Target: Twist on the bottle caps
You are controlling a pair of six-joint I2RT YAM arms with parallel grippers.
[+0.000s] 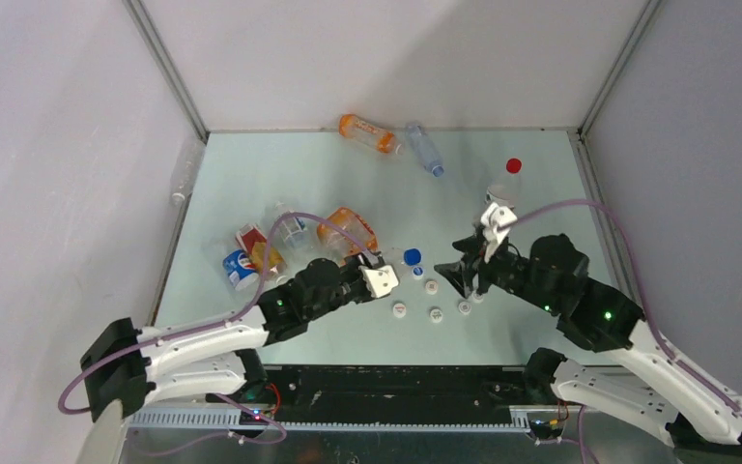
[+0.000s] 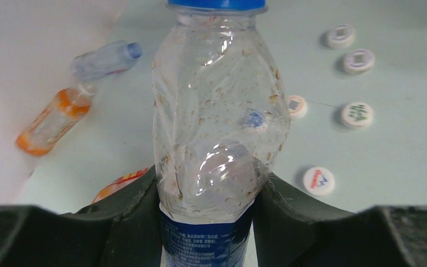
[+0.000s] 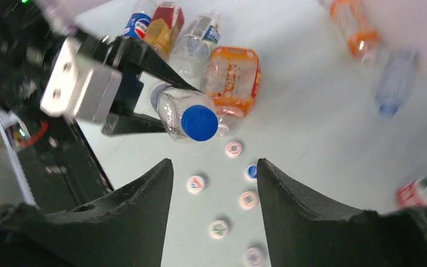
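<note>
My left gripper (image 2: pixel 211 186) is shut on a clear bottle (image 2: pixel 217 105) with a blue label, held by its body. A blue cap (image 2: pixel 217 4) sits on its neck. In the top view the left gripper (image 1: pixel 383 266) holds this bottle near the table's middle, with the blue cap (image 1: pixel 412 256) pointing at my right gripper (image 1: pixel 466 278). The right gripper (image 3: pixel 214 164) is open and empty, a short way from the capped bottle (image 3: pixel 180 111). Several loose caps lie on the table below it, mostly white (image 3: pixel 195 184) and one blue (image 3: pixel 251 172).
A Pepsi bottle (image 1: pixel 240 269), a red-labelled bottle (image 1: pixel 254 240), a clear bottle (image 1: pixel 290 228) and an orange one (image 1: pixel 348 230) lie clustered at the left. An orange bottle (image 1: pixel 367 132) and a clear blue-capped one (image 1: pixel 425 148) lie at the back. A red-capped bottle (image 1: pixel 507 188) stands at the right.
</note>
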